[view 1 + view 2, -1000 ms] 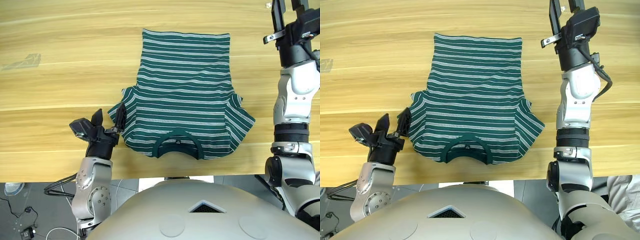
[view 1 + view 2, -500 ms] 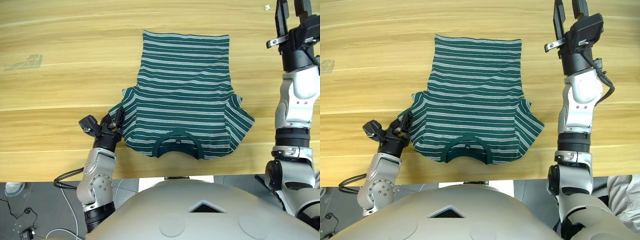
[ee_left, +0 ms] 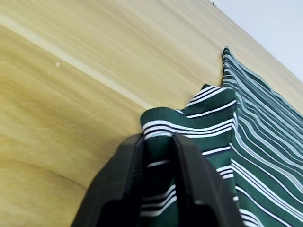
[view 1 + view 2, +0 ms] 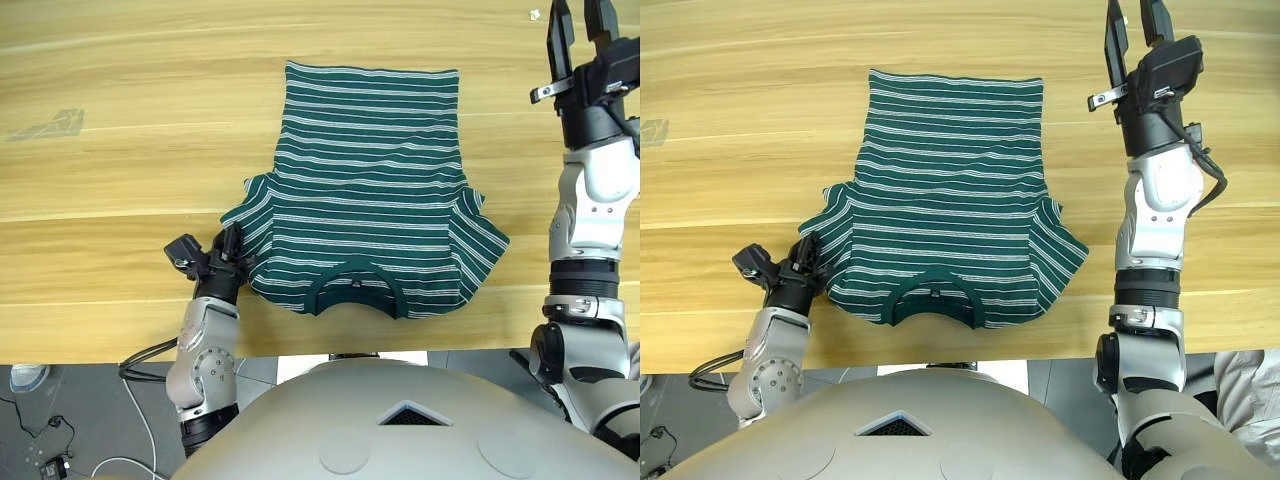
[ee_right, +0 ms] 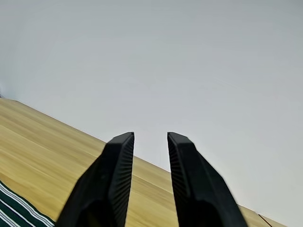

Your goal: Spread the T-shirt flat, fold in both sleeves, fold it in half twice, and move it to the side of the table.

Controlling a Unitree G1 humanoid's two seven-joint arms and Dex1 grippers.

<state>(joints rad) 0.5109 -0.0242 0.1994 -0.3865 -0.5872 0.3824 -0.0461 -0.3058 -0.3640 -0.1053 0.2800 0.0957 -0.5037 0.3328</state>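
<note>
A dark green T-shirt (image 4: 370,190) with white stripes lies on the wooden table (image 4: 120,180), collar toward me and hem at the far side. Both sleeves are spread out to the sides. My left gripper (image 4: 232,258) sits low at the shirt's left sleeve. In the left wrist view the left gripper (image 3: 158,139) is shut on the sleeve's (image 3: 189,118) folded edge. My right gripper (image 4: 578,30) is raised over the table's far right, off the shirt's hem corner. In the right wrist view the right gripper (image 5: 150,137) is open and holds nothing.
Bare wood stretches to the left and behind the shirt. A faint grey mark (image 4: 45,125) lies on the table at the left. A small white scrap (image 4: 536,14) is near the far right. The table's front edge runs just under the collar, with cables (image 4: 40,440) on the floor below.
My left gripper moved right onto the left sleeve and shut on its edge. The right gripper shifted only slightly and stayed open.
</note>
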